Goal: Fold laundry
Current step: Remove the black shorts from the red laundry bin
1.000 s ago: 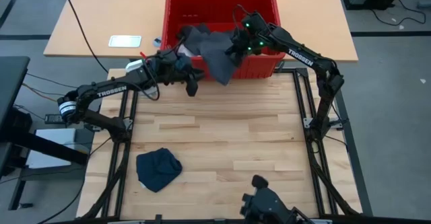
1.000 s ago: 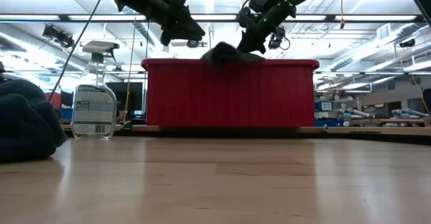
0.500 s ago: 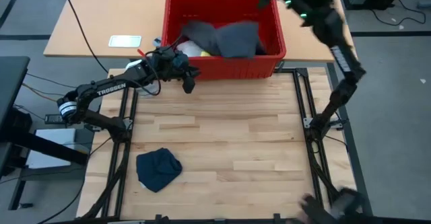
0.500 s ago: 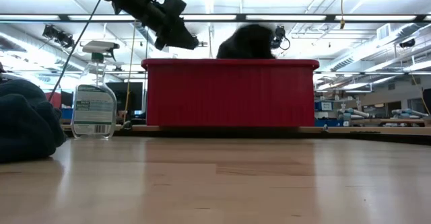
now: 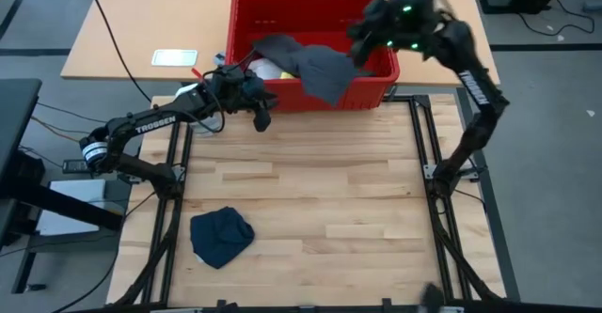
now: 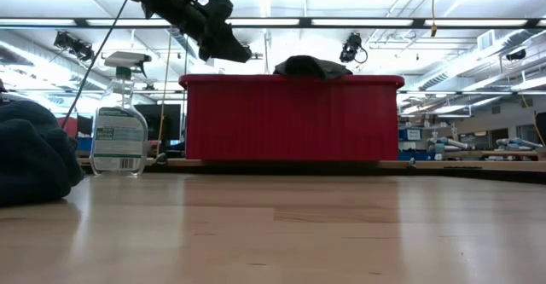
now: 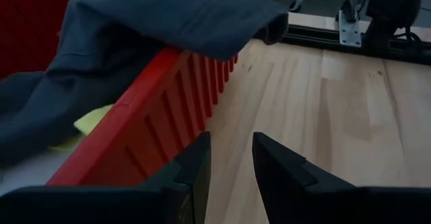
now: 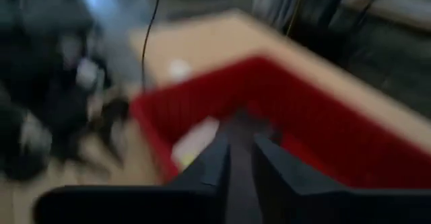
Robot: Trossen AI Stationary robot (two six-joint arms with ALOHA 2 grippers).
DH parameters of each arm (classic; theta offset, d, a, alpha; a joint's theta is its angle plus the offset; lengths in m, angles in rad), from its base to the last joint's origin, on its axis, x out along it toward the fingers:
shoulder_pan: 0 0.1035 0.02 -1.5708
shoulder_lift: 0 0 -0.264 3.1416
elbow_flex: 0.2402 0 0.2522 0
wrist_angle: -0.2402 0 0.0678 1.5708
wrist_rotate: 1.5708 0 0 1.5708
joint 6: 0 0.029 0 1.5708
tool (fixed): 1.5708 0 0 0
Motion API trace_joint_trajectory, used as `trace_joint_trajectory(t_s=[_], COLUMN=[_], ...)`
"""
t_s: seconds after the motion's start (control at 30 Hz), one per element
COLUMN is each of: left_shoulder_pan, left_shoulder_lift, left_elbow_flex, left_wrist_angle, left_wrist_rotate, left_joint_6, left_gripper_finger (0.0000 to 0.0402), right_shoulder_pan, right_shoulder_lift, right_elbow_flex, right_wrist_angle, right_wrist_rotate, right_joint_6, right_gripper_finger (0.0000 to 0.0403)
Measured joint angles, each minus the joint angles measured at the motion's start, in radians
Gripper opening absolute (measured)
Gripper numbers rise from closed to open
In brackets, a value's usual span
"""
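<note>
Over basket rim (image 5: 310, 92), grey shorts (image 5: 320, 67), beside right pincer (image 5: 372, 33)

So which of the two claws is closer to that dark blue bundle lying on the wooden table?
Left. The left gripper hangs by the red basket, up-table from the navy bundle. The right gripper is farther off, above the basket.

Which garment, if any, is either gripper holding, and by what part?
Nothing is held. The left gripper is empty beside the red basket; the grey shorts hang free over its rim.

Blurred: right hand (image 8: 241, 158) above red basket (image 8: 323, 126), pale garment (image 8: 195, 140) inside.
</note>
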Motion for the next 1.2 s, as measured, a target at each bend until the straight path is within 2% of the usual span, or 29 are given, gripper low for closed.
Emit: trace_joint_trajectory(t_s=[0.27, 0.5, 0.6, 0.67, 0.77, 0.83, 0.93, 1.03, 1.2], left_shoulder_pan=[0.0, 0.0, 0.0, 0.0, 0.0, 0.0, 0.0, 0.0, 0.006], left_shoulder_lift=[0.0, 0.0, 0.0, 0.0, 0.0, 0.0, 0.0, 0.0, 0.0], left_elbow_flex=[0.0, 0.0, 0.0, 0.0, 0.0, 0.0, 0.0, 0.0, 0.0], left_wrist_angle=[-0.002, -0.021, -0.022, -0.023, -0.023, -0.023, -0.025, -0.037, -0.057], left_wrist_rotate=[-0.001, -0.001, -0.001, -0.002, -0.002, -0.002, -0.002, -0.002, -0.002], left_joint_6=[-0.073, -0.091, -0.091, -0.09, -0.091, -0.091, -0.09, -0.09, -0.089], left_gripper_finger=[0.0114, 0.0114, 0.0114, 0.0114, 0.0114, 0.0114, 0.0114, 0.0114, 0.0114], right_shoulder_pan=[0.119, 0.195, 0.207, 0.207, 0.206, 0.196, 0.188, 0.188, 0.179], right_shoulder_lift=[0.18, 0.323, 0.359, 0.383, 0.423, 0.443, 0.451, 0.433, 0.345], right_elbow_flex=[0.0, 0.0, 0.0, 0.0, 0.0, 0.0, 0.0, 0.0, 0.002], right_wrist_angle=[-0.199, -0.303, -0.295, -0.278, -0.264, -0.259, -0.259, -0.259, -0.247], right_wrist_rotate=[0.033, 0.218, 0.252, 0.331, 0.554, 0.632, 0.611, 0.555, 0.464], right_joint_6=[-0.124, -0.248, -0.258, -0.249, -0.24, -0.253, -0.257, -0.251, -0.229], right_gripper_finger=[0.0194, 0.028, 0.0309, 0.0323, 0.0328, 0.0322, 0.0284, 0.0207, 0.0054])
